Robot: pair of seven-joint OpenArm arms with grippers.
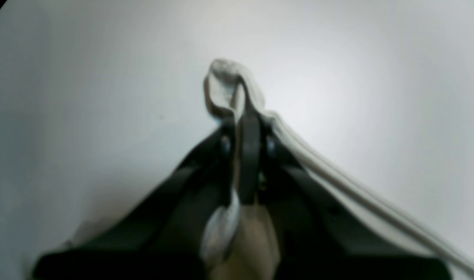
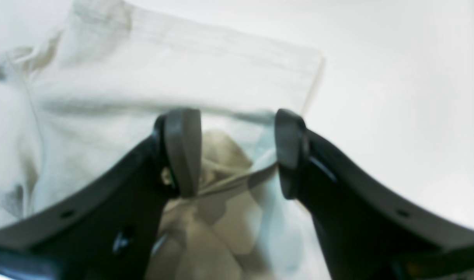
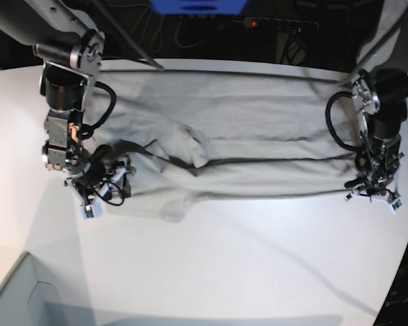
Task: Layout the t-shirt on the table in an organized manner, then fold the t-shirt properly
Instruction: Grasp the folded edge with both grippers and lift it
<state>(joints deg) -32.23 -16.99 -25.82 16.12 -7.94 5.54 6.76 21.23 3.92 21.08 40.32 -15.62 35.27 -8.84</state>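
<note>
The light grey-beige t-shirt [image 3: 245,129] lies stretched across the white table [image 3: 224,272], with creases running through its middle. At the right side of the base view, my left gripper [image 3: 374,193] is shut on the shirt's edge. In the left wrist view a bunch of cloth [image 1: 225,83] pokes out past the closed left gripper [image 1: 243,116], and a taut band trails off to the lower right. My right gripper [image 3: 98,190] stands open at the shirt's other end. Its fingertips [image 2: 182,151] straddle a rumpled fold of the t-shirt [image 2: 182,70] low over the cloth.
A grey box corner [image 3: 13,292] sits at the table's front left. Behind the table's far edge are a blue object [image 3: 197,5], a power strip [image 3: 279,24] and cables. Bare white tabletop [image 2: 396,97] shows beside the shirt.
</note>
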